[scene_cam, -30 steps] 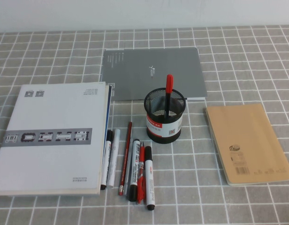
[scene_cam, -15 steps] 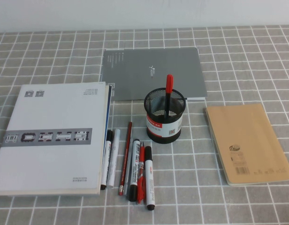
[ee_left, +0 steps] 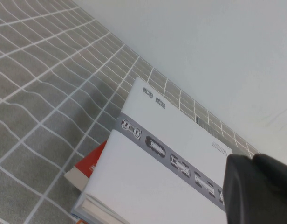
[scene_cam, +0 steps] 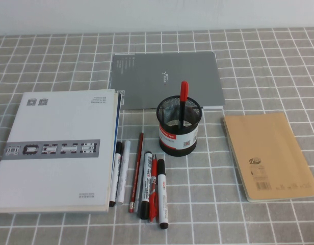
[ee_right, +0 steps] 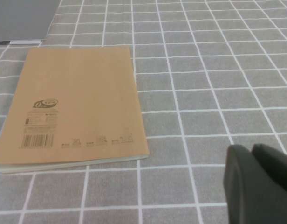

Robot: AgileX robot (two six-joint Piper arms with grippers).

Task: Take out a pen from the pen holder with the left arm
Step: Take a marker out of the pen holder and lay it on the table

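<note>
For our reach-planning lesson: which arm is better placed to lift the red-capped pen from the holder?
Probably left. The shut left gripper hangs by the white book, which neighbours the pen holder with the pen; the right gripper seems to hang beyond the brown notebook.

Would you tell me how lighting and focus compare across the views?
High view: even soft light, no glare, faint shadow by the pen holder. Left wrist view: left gripper a dark blur near the lens. Right wrist view: right gripper likewise, brown notebook sharp.
</note>
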